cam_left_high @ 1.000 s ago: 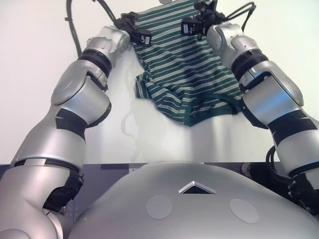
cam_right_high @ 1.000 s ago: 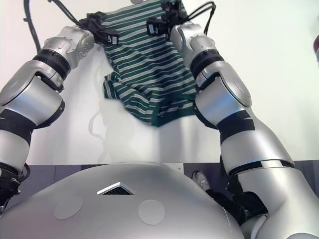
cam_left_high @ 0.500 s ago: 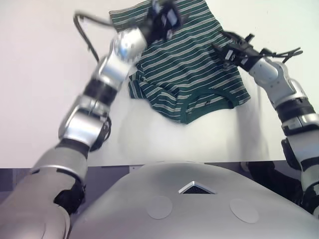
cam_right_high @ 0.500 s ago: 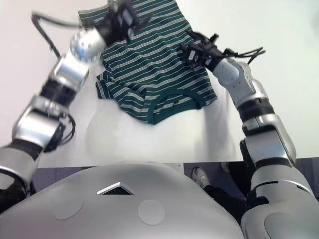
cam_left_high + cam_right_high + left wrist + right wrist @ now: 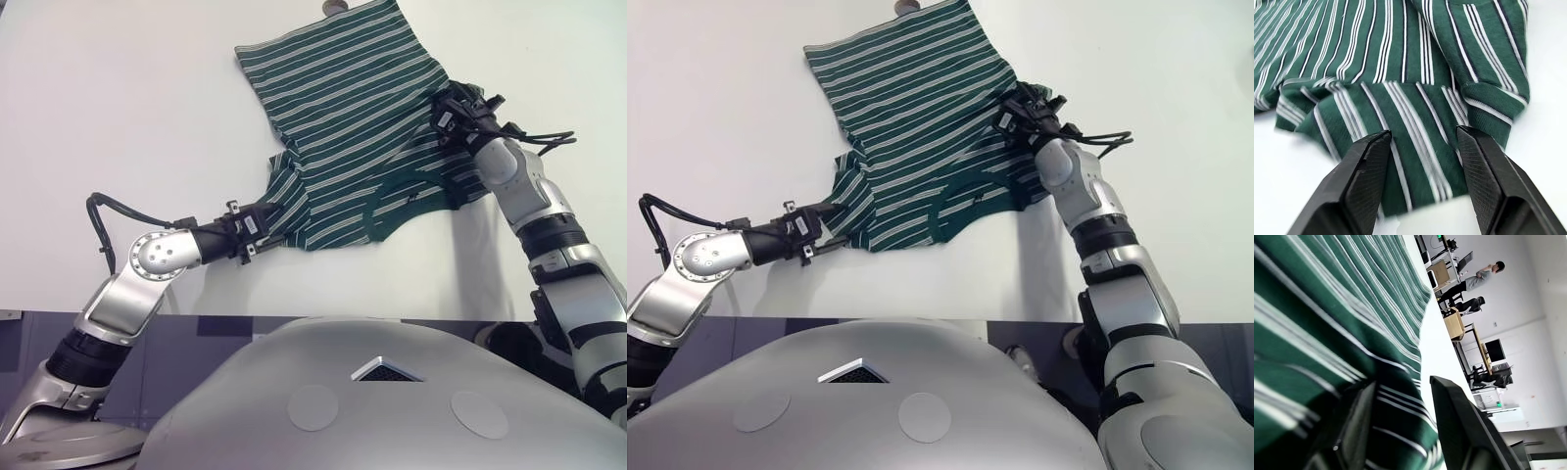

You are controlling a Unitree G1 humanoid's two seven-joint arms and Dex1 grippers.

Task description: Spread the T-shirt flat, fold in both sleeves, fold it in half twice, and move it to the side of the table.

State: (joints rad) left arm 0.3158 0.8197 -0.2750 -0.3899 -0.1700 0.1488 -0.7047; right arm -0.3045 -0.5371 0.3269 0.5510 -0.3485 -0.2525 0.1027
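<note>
T-shirt [image 5: 343, 117] sprawls by the table's [image 5: 118, 98] far edge. Our left gripper [image 5: 1422, 133] gapes around a sleeve [image 5: 1400, 110]. Whether the right gripper [image 5: 453, 106] grips, we cannot tell.

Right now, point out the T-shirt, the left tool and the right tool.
T-shirt [image 5: 338, 88]: left eye view, middle of the striped body.
left tool [image 5: 1422, 133]: left wrist view, midway between its fingertips.
right tool [image 5: 1402, 382]: right wrist view, midway between its fingertips.

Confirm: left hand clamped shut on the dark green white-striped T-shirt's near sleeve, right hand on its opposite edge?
Not shut: the left wrist view shows the left hand open, fingers straddling the near sleeve of the dark green white-striped T-shirt. The right hand on its opposite edge is correct.
</note>
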